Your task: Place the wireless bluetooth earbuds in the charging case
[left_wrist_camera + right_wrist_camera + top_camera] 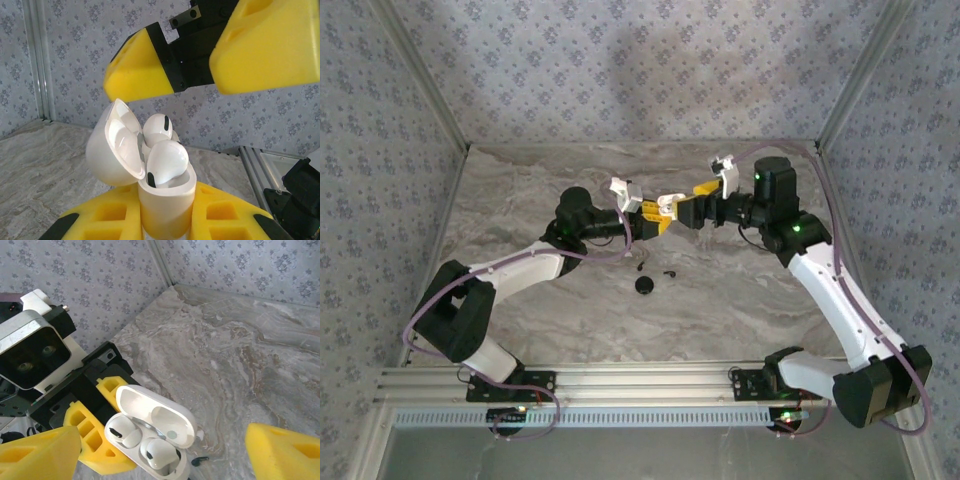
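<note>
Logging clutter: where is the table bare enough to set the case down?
Bare marble table runs along the back wall and beside the near rail. Crowded at centre: both arms meet at the charging case, small black pieces lying nearby.

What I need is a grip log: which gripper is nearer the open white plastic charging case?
Left. The left gripper is shut on the white charging case; the right gripper, open, faces its open top without touching.

I see grey floral-papered walls across the top of the frame, a marbled grey tabletop mid-frame, and an aluminium rail along the bottom, all evenly lit.
</note>
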{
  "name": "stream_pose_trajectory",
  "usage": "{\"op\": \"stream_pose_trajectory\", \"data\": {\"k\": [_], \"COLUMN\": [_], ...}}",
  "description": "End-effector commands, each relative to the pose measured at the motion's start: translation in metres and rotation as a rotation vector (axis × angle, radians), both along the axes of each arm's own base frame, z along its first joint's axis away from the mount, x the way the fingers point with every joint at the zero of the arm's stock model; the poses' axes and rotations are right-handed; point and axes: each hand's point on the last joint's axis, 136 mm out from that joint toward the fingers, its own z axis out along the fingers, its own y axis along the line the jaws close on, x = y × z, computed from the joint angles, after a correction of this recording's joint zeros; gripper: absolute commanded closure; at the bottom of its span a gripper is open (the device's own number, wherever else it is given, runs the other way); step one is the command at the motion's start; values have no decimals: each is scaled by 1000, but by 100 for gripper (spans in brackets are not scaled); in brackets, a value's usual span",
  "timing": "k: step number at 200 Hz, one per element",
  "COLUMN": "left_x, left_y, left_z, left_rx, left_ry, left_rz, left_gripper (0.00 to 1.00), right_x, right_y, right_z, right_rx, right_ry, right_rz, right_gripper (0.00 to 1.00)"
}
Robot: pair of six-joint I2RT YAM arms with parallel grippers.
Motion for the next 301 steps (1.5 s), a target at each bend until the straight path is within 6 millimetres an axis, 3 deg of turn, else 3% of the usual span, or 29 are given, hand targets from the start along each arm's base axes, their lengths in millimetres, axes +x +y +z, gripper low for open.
{"op": "stream_pose_trajectory", "data": {"k": [1, 40, 45, 155, 219, 264, 301], "left_x": [-8, -8, -8, -8, -9, -9, -12], "left_y": [3, 3, 3, 3, 3, 3, 2], "left_z": [23, 23, 23, 24, 27, 28, 26], "left_rx": [-35, -34, -35, -39, -41, -42, -29], "left_ry": [-63, -61, -63, -63, -71, -73, -87], "left_rz": [-19, -19, -19, -22, -21, -25, -46], "left_gripper": [81, 81, 81, 81, 81, 81, 81], "right_x": [-4, -2, -1, 4, 18, 18, 4], "right_y": [8, 12, 13, 14, -4, -3, -2], "right_z": [8, 1, 14, -6, -20, -13, 7], "right_rx": [14, 7, 16, -26, -62, -41, -29], "right_ry": [1, 18, -6, 63, 103, 83, -17], "right_rz": [37, 46, 46, 41, -58, -42, 27], "right_gripper": [13, 12, 12, 13, 15, 15, 14]}}
